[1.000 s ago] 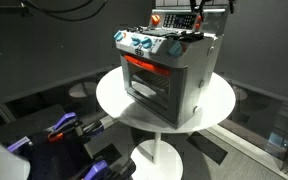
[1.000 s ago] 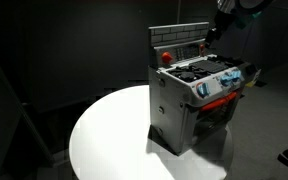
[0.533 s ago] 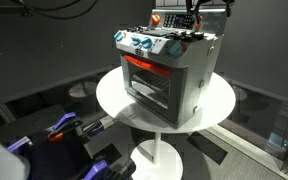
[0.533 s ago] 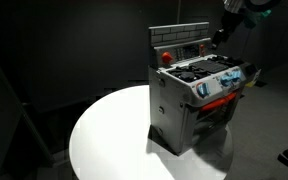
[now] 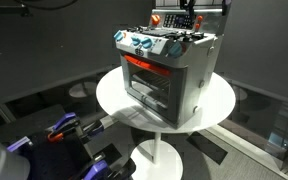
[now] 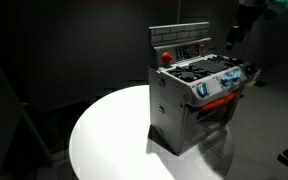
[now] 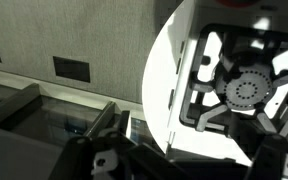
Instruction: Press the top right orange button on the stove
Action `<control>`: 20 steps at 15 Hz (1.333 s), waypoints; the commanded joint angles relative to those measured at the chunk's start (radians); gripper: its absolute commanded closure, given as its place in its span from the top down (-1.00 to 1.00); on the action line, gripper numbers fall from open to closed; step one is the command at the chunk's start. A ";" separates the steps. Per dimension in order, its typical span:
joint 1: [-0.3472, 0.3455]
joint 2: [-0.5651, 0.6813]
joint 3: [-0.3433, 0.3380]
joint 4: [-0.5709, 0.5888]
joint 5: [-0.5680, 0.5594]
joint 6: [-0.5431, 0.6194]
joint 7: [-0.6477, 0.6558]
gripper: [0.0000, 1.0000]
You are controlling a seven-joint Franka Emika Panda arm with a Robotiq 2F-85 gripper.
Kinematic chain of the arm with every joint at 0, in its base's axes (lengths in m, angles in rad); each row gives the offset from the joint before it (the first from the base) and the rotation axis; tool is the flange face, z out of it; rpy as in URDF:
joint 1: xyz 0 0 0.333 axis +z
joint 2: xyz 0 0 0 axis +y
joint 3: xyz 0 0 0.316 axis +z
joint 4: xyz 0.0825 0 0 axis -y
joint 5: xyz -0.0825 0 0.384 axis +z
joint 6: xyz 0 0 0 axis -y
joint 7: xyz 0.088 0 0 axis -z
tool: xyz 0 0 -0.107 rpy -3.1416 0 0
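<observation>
In an exterior view the left of the room is dark grey wall and floor, with a low clutter of blue and orange equipment (image 5: 64, 128) near the bottom corner. At the centre stands a round white table (image 5: 219, 105) on a white pedestal (image 5: 159, 150). The stove (image 5: 169, 70) sits on the tabletop, its glass door and orange-red strip towards the camera and its blue-and-white knobs along the front edge of the top. The gripper (image 5: 191, 20) hangs over the raised back panel. It is too small and dark against that panel to tell how far its jaws are parted, and nothing can be seen in its hold.

In an exterior view from another side, the walls are almost black on the left and the table (image 6: 104, 130) spreads broad and bare. The stove (image 6: 189, 95) stands towards the table's right edge, with a red button (image 6: 165, 57) on its back panel. The gripper (image 6: 234, 35) hovers above and to the right of that panel, apart from it.

The wrist view shows, from the left, a speckled grey surface with dark rectangular plates (image 7: 72, 68), then the table's curved white edge (image 7: 174, 70), then a round grey burner (image 7: 249, 92) on the stove's black top.
</observation>
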 commanded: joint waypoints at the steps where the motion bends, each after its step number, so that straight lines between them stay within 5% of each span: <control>1: -0.014 -0.094 0.006 -0.051 0.026 -0.110 -0.037 1.00; 12: -0.012 -0.266 0.002 -0.132 0.060 -0.409 -0.050 1.00; 20: -0.006 -0.399 -0.009 -0.282 0.159 -0.319 -0.090 1.00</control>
